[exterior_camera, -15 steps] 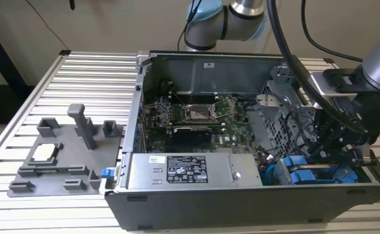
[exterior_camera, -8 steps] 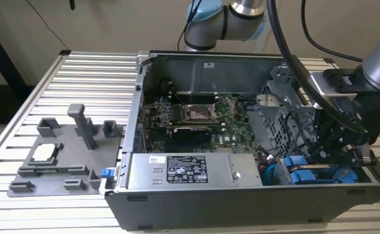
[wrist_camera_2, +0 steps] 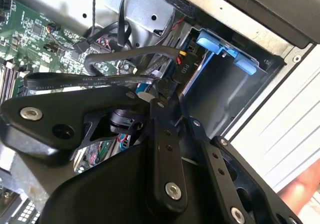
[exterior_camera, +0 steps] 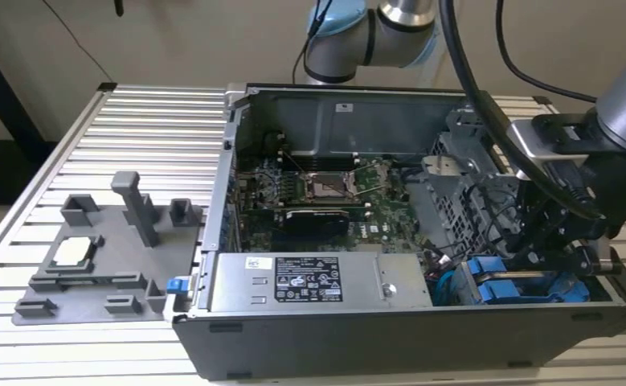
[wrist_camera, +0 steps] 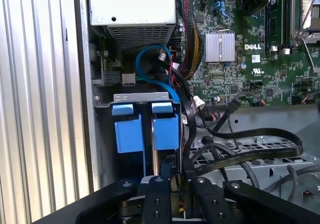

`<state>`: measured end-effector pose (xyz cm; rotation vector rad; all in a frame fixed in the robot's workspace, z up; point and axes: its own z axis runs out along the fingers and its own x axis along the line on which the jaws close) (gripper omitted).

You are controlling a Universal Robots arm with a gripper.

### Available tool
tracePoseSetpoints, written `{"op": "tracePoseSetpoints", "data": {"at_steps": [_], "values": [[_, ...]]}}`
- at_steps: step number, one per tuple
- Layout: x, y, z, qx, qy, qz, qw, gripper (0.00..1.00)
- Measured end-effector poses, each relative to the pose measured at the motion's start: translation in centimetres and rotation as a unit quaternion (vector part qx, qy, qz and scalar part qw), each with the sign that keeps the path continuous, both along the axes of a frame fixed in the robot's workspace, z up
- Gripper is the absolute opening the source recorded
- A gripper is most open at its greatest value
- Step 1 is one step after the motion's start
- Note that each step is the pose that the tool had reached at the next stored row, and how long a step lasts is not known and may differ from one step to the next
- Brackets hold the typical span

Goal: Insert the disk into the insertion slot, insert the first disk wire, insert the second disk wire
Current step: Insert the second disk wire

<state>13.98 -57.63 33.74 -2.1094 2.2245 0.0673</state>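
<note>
The disk [wrist_camera: 165,134], edge-on in its blue carrier, sits in the insertion slot [wrist_camera: 145,98] at the open computer case's [exterior_camera: 291,338] corner, while the gripper [wrist_camera: 172,184] hovers above, its fingers slightly open behind black linkages.

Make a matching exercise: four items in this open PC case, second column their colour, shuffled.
Items:
1. carrier frame
2. power-supply box
3. motherboard
4. flat cable

Colours:
A. green
B. black
C. bright blue
D. grey with a pale label

Pairs: 1-C, 2-D, 3-A, 4-B
</note>
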Motion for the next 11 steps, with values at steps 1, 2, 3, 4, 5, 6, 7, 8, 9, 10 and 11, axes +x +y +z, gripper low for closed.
{"op": "tracePoseSetpoints", "data": {"at_steps": [1,2,3,4,5,6,7,8,9,10,11], "values": [[0.0,0.0,0.01,0.0,0.0,0.0,1.0,0.24],[0.0,0.01,0.08,0.0,0.0,0.0,1.0,0.24],[0.0,0.0,0.21,0.0,0.0,0.0,1.0,0.24],[0.0,0.0,0.39,0.0,0.0,0.0,1.0,0.24],[0.0,0.0,0.55,0.0,0.0,0.0,1.0,0.24],[0.0,0.0,0.78,0.0,0.0,0.0,1.0,0.24],[0.0,0.0,1.02,0.0,0.0,0.0,1.0,0.24],[0.0,0.0,1.3,0.0,0.0,0.0,1.0,0.24],[0.0,0.0,1.61,0.0,0.0,0.0,1.0,0.24],[0.0,0.0,1.95,0.0,0.0,0.0,1.0,0.24],[0.0,0.0,2.3,0.0,0.0,0.0,1.0,0.24]]}}
